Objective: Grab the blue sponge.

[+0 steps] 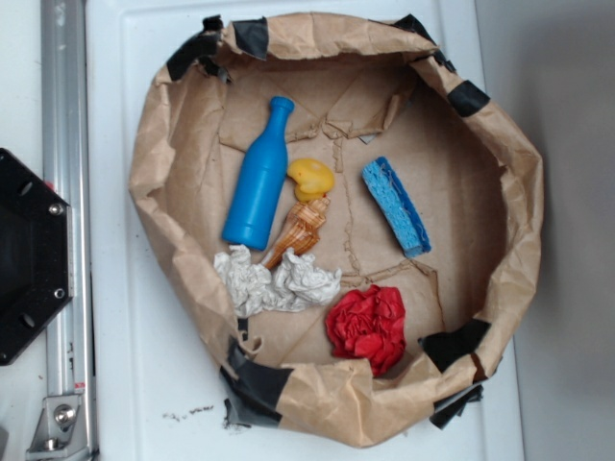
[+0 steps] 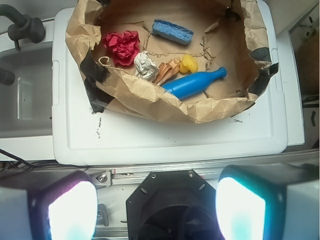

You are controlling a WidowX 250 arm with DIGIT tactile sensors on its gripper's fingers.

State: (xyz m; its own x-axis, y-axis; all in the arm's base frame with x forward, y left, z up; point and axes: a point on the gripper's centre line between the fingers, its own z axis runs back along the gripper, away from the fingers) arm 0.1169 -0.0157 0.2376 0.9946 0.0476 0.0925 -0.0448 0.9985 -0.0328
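Wrist view: gripper [image 2: 156, 207] spread wide, empty, far from paper bowl [image 2: 150, 97]. Approach step; next reach over rim to blue sponge [image 2: 172, 31], avoid blue bottle [image 2: 194, 83].

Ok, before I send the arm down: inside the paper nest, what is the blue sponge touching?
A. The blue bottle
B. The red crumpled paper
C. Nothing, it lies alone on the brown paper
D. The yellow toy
C: in the exterior view the blue sponge lies by itself on the brown paper, with clear gaps to the blue bottle, the yellow toy and the red crumpled paper.
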